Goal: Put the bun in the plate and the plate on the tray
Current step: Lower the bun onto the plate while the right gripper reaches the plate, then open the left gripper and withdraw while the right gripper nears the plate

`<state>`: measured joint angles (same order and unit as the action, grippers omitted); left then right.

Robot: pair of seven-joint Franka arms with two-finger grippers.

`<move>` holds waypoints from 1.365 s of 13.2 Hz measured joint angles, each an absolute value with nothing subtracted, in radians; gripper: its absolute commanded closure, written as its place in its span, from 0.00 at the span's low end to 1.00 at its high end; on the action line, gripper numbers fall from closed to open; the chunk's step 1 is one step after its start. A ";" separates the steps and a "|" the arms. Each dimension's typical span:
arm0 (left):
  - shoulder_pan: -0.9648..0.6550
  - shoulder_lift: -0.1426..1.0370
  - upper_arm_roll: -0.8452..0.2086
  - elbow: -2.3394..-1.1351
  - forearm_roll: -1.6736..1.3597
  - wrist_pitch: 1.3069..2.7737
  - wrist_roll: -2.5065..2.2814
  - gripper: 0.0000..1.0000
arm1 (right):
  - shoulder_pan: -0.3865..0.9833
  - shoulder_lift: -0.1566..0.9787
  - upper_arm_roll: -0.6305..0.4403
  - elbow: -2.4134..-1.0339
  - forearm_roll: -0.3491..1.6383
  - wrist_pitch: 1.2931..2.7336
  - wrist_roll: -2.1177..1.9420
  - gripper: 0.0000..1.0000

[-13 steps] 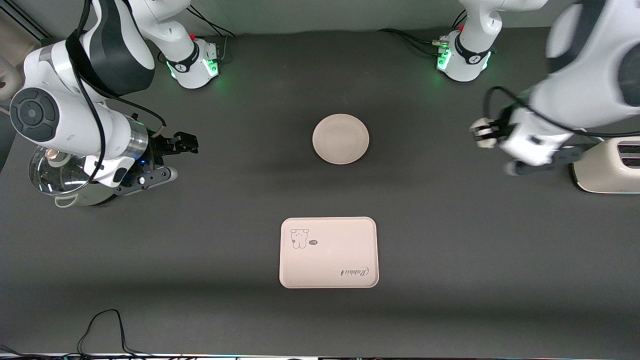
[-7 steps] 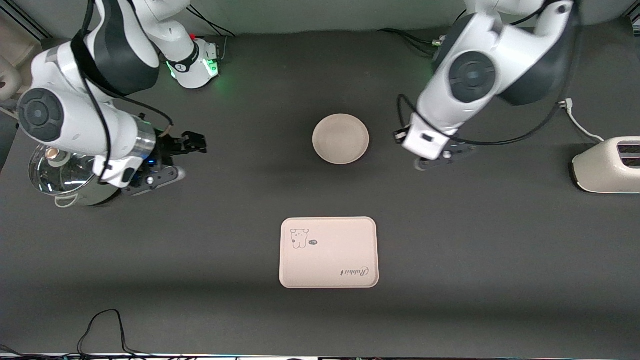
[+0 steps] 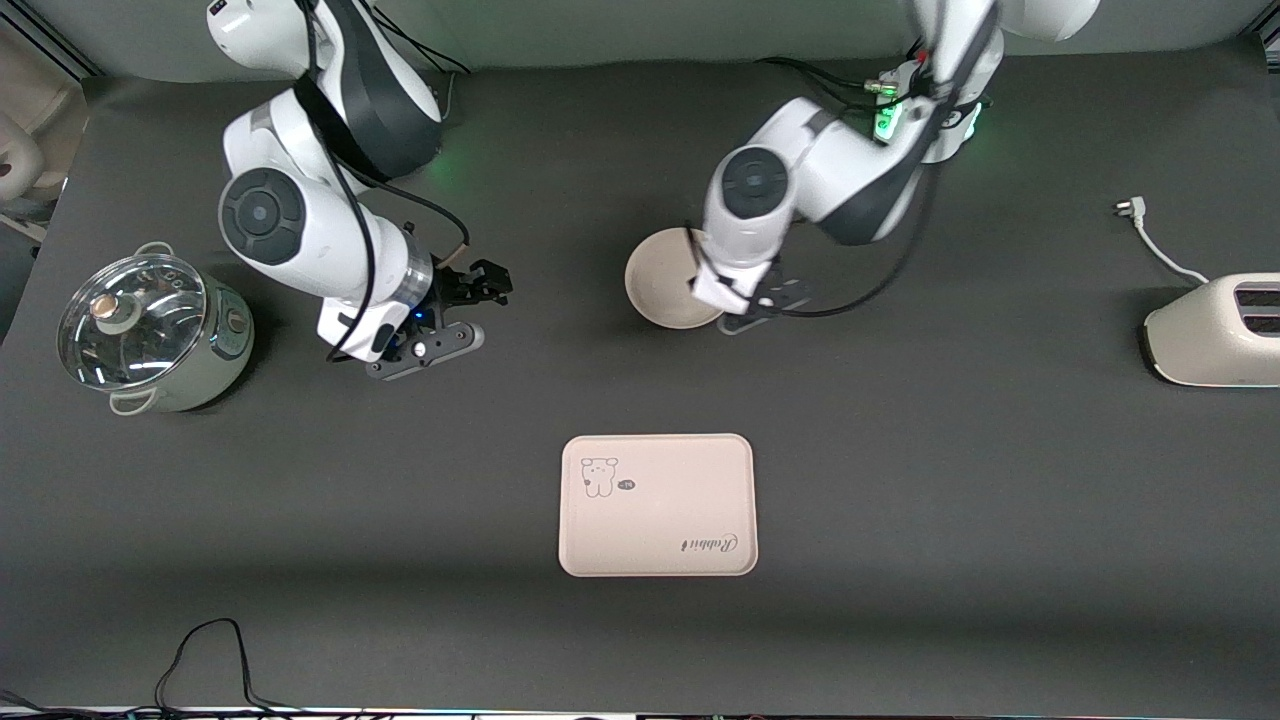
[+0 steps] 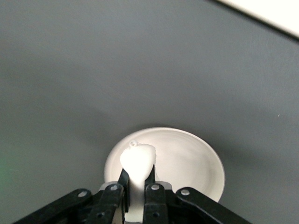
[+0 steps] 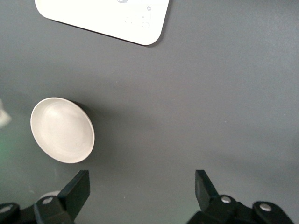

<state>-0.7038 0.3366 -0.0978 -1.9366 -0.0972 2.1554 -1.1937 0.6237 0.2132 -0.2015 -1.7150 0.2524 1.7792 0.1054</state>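
The round cream plate [image 3: 660,280] sits mid-table, farther from the front camera than the cream tray [image 3: 660,520] with its animal drawing and "Rabbit" script. My left gripper [image 3: 750,305] hangs over the plate's edge on the left arm's side. In the left wrist view it [image 4: 137,179] is shut on the small off-white bun [image 4: 137,161], held above the plate [image 4: 187,163]. My right gripper [image 3: 490,283] is open and empty over bare table between the pot and the plate. The right wrist view shows its fingers [image 5: 74,191] wide apart, with the plate [image 5: 62,129] and the tray [image 5: 103,14] ahead.
A lidded cream pot [image 3: 150,330] stands at the right arm's end of the table. A cream toaster [image 3: 1215,330] with its loose plug [image 3: 1130,208] stands at the left arm's end. A black cable [image 3: 200,650] loops at the table's near edge.
My left arm has swung from the toaster end to over the plate's edge, carrying the bun. My right arm has moved from over the pot toward the table's middle.
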 measured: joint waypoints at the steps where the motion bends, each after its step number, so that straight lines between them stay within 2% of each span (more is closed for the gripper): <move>1: -0.734 0.383 -0.098 -1.938 -0.097 2.207 -1.233 0.81 | 0.623 0.213 -0.203 -1.741 0.259 1.812 0.111 0.00; 4: -0.789 0.503 -0.098 -1.937 -0.096 2.322 -1.289 0.79 | 0.639 0.212 -0.204 -1.864 0.315 1.969 0.115 0.00; 6: -0.802 0.539 -0.098 -1.936 -0.095 2.354 -1.308 0.71 | 0.657 0.211 -0.203 -1.939 0.336 2.062 0.124 0.00; 7: -0.804 0.543 -0.098 -1.936 -0.095 2.355 -1.310 0.64 | 0.667 0.211 -0.204 -1.973 0.361 2.102 0.124 0.00; 8: -0.805 0.543 -0.097 -1.936 -0.095 2.355 -1.312 0.45 | 0.680 0.210 -0.203 -2.001 0.381 2.137 0.124 0.00; 9: -0.805 0.543 -0.097 -1.935 -0.094 2.355 -1.313 0.07 | 0.698 0.210 -0.203 -2.022 0.392 2.169 0.128 0.00; 10: -0.805 0.543 -0.097 -1.935 -0.094 2.355 -1.313 0.01 | 0.717 0.210 -0.203 -2.036 0.394 2.193 0.145 0.00; 15: -0.805 0.536 -0.091 -1.930 -0.094 2.349 -1.315 0.00 | 0.803 0.217 -0.203 -2.066 0.394 2.279 0.233 0.00; 18: -0.802 0.500 -0.074 -1.922 -0.093 2.295 -1.314 0.00 | 0.869 0.235 -0.202 -2.107 0.394 2.385 0.273 0.00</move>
<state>-0.8021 0.4997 -0.0742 -1.9222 -0.0927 2.2954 -1.3139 0.8695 0.2349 -0.2021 -2.1073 0.3940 2.3852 0.2726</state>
